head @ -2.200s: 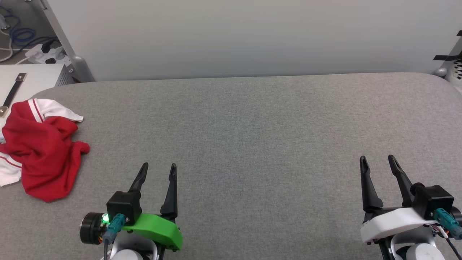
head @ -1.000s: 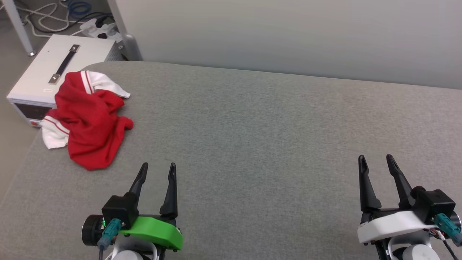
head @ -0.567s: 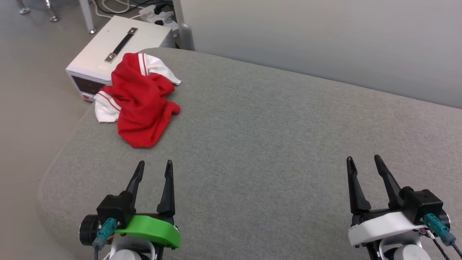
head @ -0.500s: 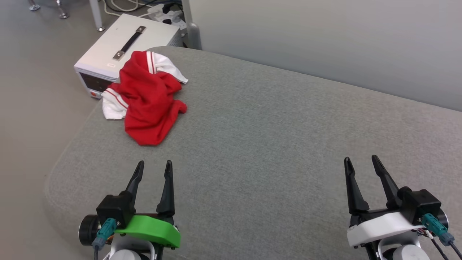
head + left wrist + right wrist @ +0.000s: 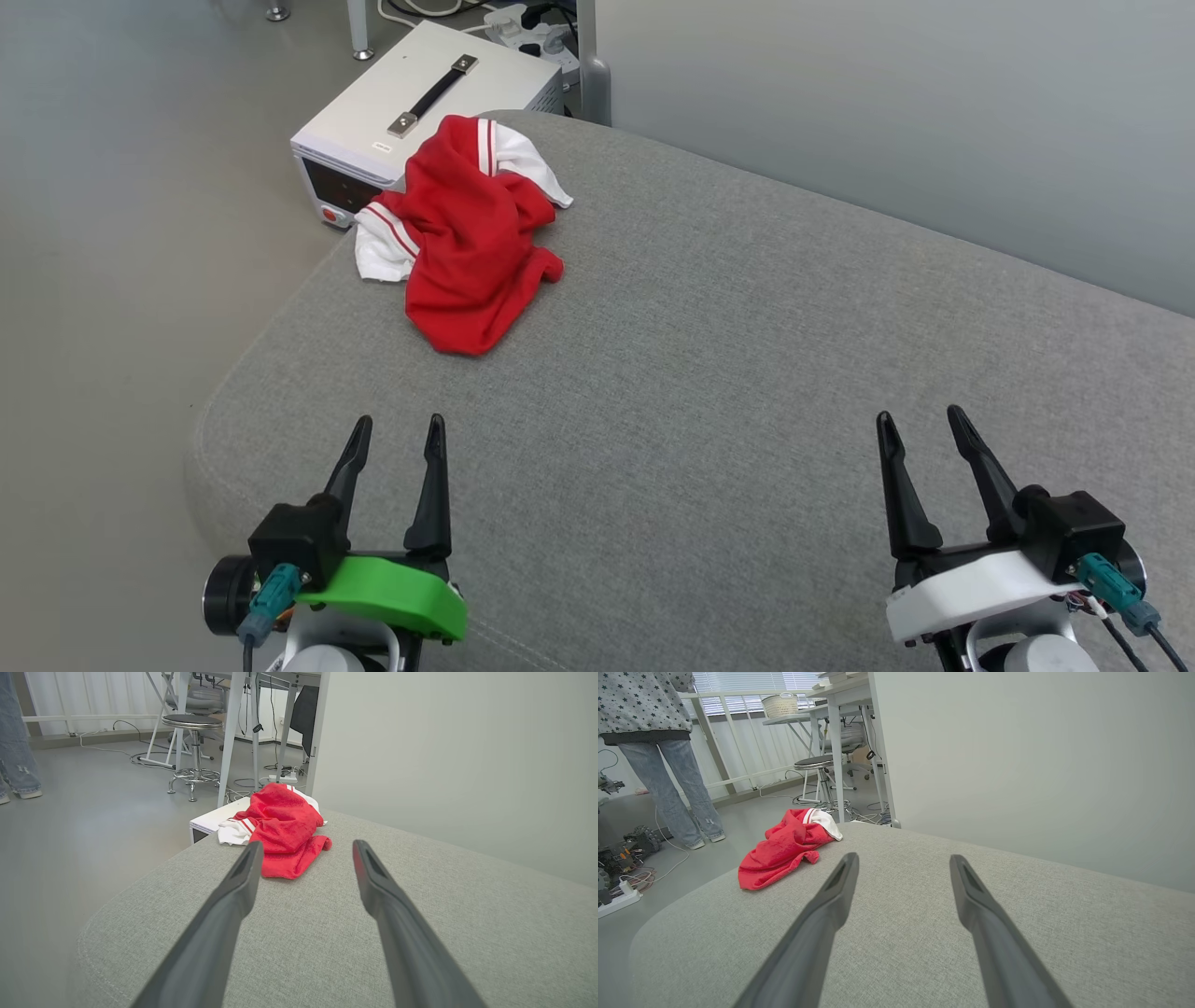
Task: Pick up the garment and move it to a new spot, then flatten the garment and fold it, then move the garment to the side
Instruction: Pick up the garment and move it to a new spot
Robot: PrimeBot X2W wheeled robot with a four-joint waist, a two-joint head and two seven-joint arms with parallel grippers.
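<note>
Two grippers: the left gripper (image 5: pixel 399 422) sits at the lower left of the head view and the right gripper (image 5: pixel 918 414) at the lower right. Both are over the near part of the surface (image 5: pixel 728 392), and the jaws of each are spread apart and hold nothing.
Garment: the garment (image 5: pixel 471 247) lies crumpled at the far left corner of the grey surface, well apart from both grippers and nearer the left one. A white sleeve with red stripes reaches the rounded edge.
Edges: the left edge curves round just beside the left gripper. The far edge runs along a pale wall (image 5: pixel 887 112).
Open room: a wide grey stretch lies between the garment and the grippers and runs on to the right.
Beside the corner: a white box (image 5: pixel 411 103) with a dark handle stands on the floor (image 5: pixel 121 280) just beyond the garment. Whether the cloth touches it cannot be told.
Left wrist view: a stool (image 5: pixel 194 720), table legs and cables show beyond the garment, and a jeans leg (image 5: pixel 16 760) shows at the left edge.
Right wrist view: a person (image 5: pixel 658 742) in jeans and a star-print top stands beyond the corner. There is a basket (image 5: pixel 781 704) on a desk and a power strip (image 5: pixel 619 902) on the floor.
</note>
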